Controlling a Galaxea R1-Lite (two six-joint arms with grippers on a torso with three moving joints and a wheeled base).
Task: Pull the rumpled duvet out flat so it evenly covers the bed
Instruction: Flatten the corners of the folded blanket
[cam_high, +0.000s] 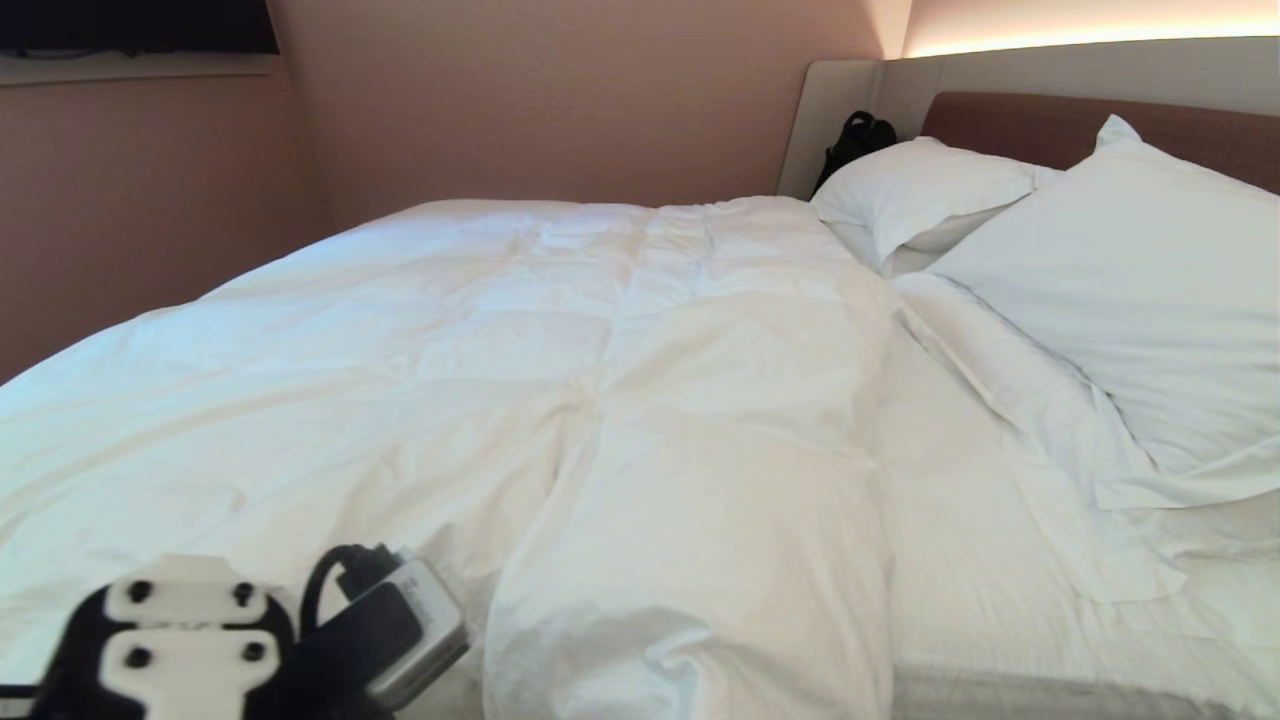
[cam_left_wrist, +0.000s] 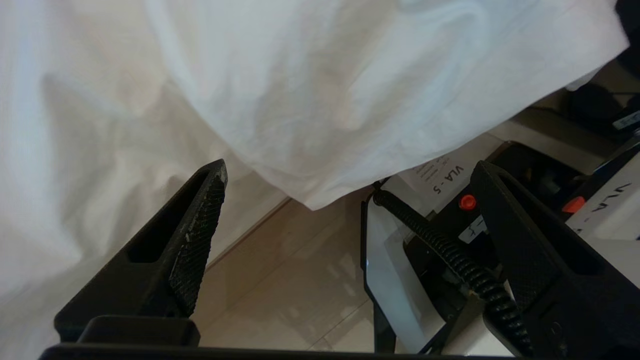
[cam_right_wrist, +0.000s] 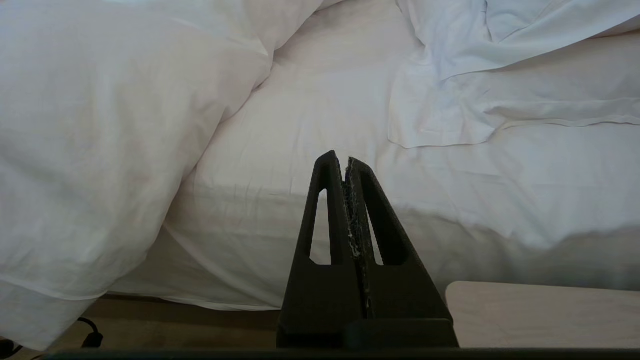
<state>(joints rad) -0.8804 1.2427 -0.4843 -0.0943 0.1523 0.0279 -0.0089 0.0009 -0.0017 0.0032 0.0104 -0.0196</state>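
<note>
Plainly, the duvet (cam_high: 480, 360) lies spread over most of the bed (cam_high: 1000, 690), reaching the far edge by the wall and draping over the near edge at the foot-end side, still creased, with a thick ridge running from mid-bed down to the near edge. Its head-end border stops short of the two pillows (cam_high: 1130, 330), leaving a strip of fitted sheet (cam_high: 980, 560) bare along the near edge toward the headboard (cam_high: 1010, 125).

The left pincer (cam_left_wrist: 350, 175) hangs below the near edge of the bed — its fingers (cam_left_wrist: 200, 225) spread wide apart, holding nothing. A hanging corner of the duvet (cam_left_wrist: 320, 125) droops just above and beyond the fingertips, not touching them; floor and the robot's own base (cam_left_wrist: 450, 210) show beneath. In the head view only the left wrist (cam_high: 180, 640) appears, at the near edge beside the ridge.

The right pincer (cam_right_wrist: 345, 162) is pressed together and empty, pointing at the mattress side — the duvet's overhang (cam_right_wrist: 100, 150) bulges well to one side of it, apart from the fingers.
</note>
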